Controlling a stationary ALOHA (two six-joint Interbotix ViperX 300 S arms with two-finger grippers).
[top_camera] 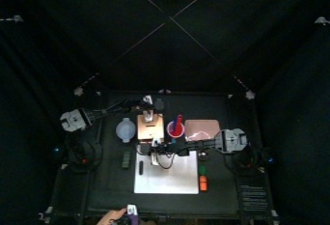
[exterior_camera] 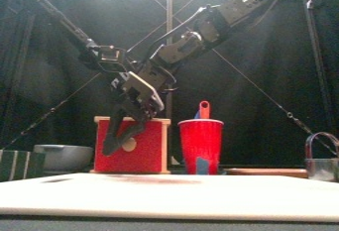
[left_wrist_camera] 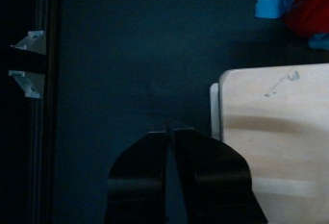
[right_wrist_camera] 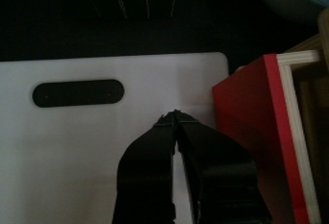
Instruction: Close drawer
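The drawer belongs to a small tan-orange wooden box [top_camera: 149, 124] at mid-table, whose red front [exterior_camera: 149, 134] faces the front camera. How far the drawer stands out, I cannot tell. My right gripper [right_wrist_camera: 172, 118] is shut and empty. It hangs right at the red front [right_wrist_camera: 261, 136], above the white sheet [right_wrist_camera: 115, 141]; in the front view its jaws [exterior_camera: 121, 136] cross that red face. The left gripper [left_wrist_camera: 171, 128] is shut too, over dark table beside the box's tan top [left_wrist_camera: 276, 146].
A red cup [exterior_camera: 201, 147] with a spoon handle stands right of the box. A grey bowl [exterior_camera: 63, 156] sits to its left. A pink-red flat item [top_camera: 202, 127] lies behind the right arm. The white sheet [top_camera: 171, 177] covers the table's front.
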